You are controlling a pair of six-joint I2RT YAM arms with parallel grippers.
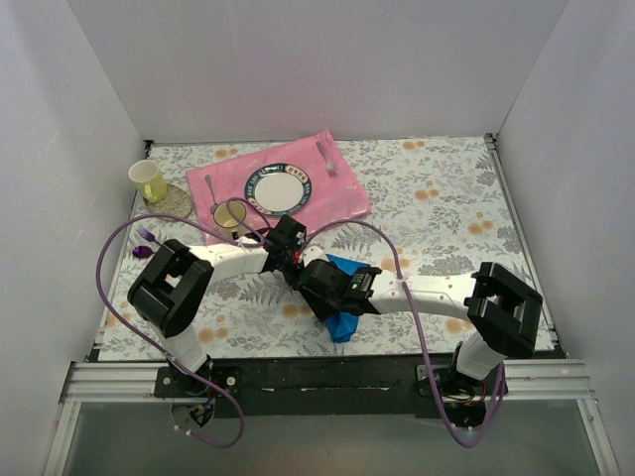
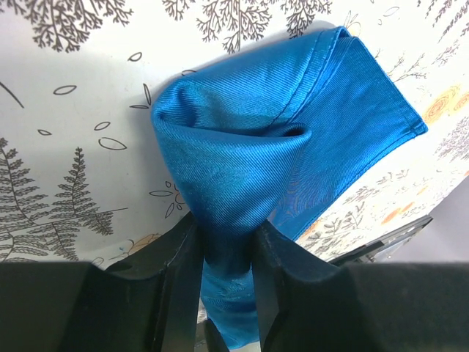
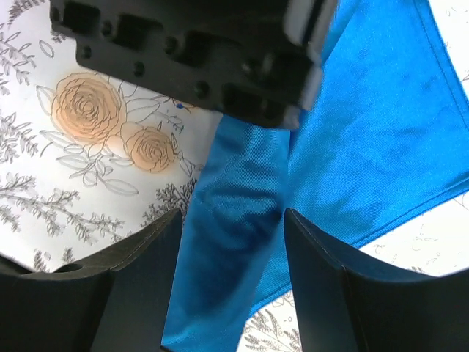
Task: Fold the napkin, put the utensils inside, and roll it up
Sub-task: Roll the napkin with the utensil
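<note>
The blue napkin [image 2: 278, 132] lies bunched and partly rolled on the floral tablecloth near the front middle [image 1: 345, 325]. My left gripper [image 2: 226, 242] is partly open around one gathered end of it, and the cloth lies between the black fingers [image 2: 176, 286]. My right gripper [image 3: 233, 227] is open. Its jaws straddle a rolled stretch of the napkin [image 3: 234, 220] without pressing it. The left gripper's black body [image 3: 198, 59] hangs just beyond. In the top view both grippers, left [image 1: 296, 266] and right [image 1: 322, 290], meet over the napkin. The utensils are in view.
At the back lies a pink mat [image 1: 342, 198] with a plate [image 1: 278, 188], a silver fork [image 1: 325, 157] and a cup [image 1: 230, 215]. A yellow mug [image 1: 148, 180] stands on a coaster at the back left. Purple plastic cutlery [image 1: 146, 245] lies at the left edge.
</note>
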